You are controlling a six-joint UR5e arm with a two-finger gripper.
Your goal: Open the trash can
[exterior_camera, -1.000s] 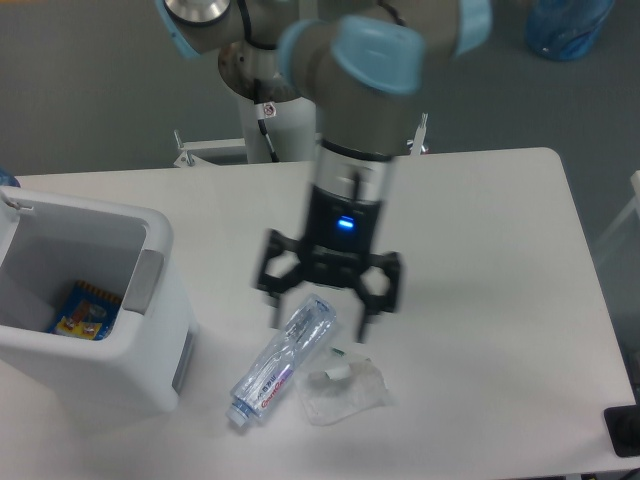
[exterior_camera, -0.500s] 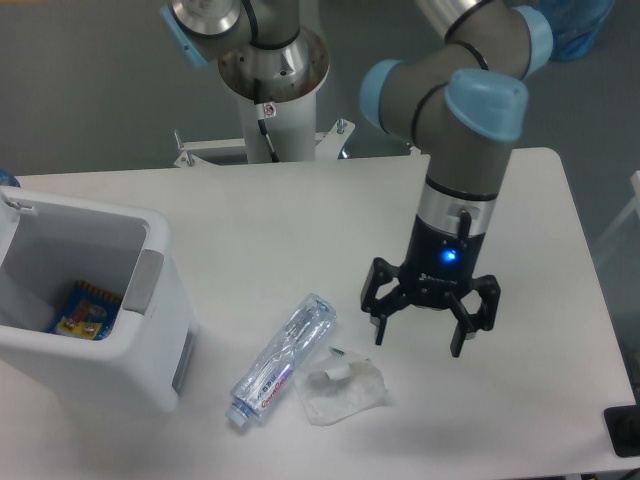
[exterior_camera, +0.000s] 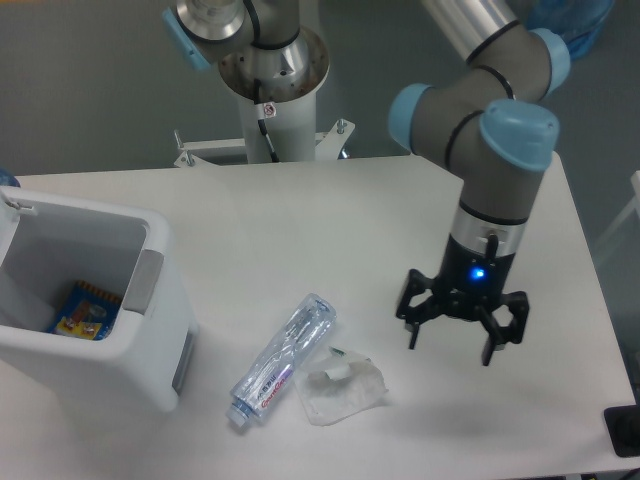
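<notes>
The white boxy trash can (exterior_camera: 150,375) stands at the table's left edge with its top open, so I see inside it. A grey push tab (exterior_camera: 148,281) sits on its right rim. A colourful packet (exterior_camera: 85,311) lies at its bottom. The lid is not clearly in view. My gripper (exterior_camera: 451,344) hangs open and empty over the right part of the table, far to the right of the trash can.
A crushed clear plastic bottle (exterior_camera: 280,359) lies on the table between the trash can and my gripper. A crumpled clear wrapper (exterior_camera: 342,388) lies beside it. The robot base (exterior_camera: 272,70) stands behind the table. The white table's front edge (exterior_camera: 420,470) is near.
My gripper has moved right across the table, from above the bottle to the right side. It stays open and empty. The trash can and bottle have not moved.
</notes>
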